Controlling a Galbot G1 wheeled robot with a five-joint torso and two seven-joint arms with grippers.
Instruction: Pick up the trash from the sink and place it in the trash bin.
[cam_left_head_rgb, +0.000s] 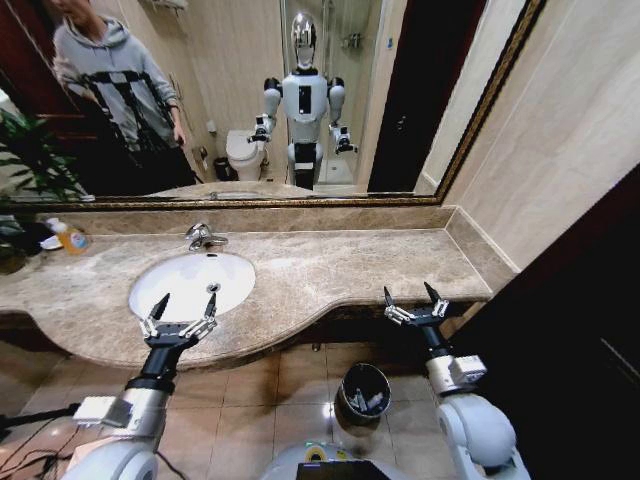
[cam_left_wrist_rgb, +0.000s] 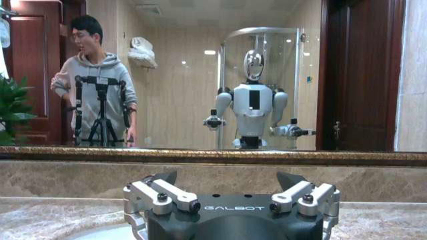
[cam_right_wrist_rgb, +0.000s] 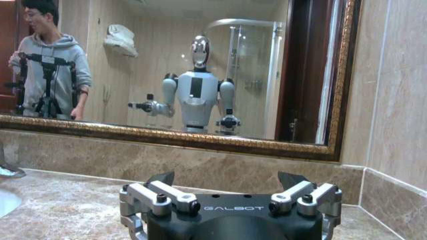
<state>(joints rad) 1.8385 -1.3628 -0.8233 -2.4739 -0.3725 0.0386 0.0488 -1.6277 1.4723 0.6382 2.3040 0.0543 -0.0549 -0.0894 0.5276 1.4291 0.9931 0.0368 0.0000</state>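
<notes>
Head view: left hand spread open above the sink's front rim, right hand open off the tabletop edge, trash inside the black bin.

The oval ceramic sink is plain white, set in a beige marble bench veined in brown and cream. The round bin on the brown-tiled floor is black with a shiny metal rim. An orange soap bottle has a white top. Both pincers, left and right, are black with silver links.
</notes>
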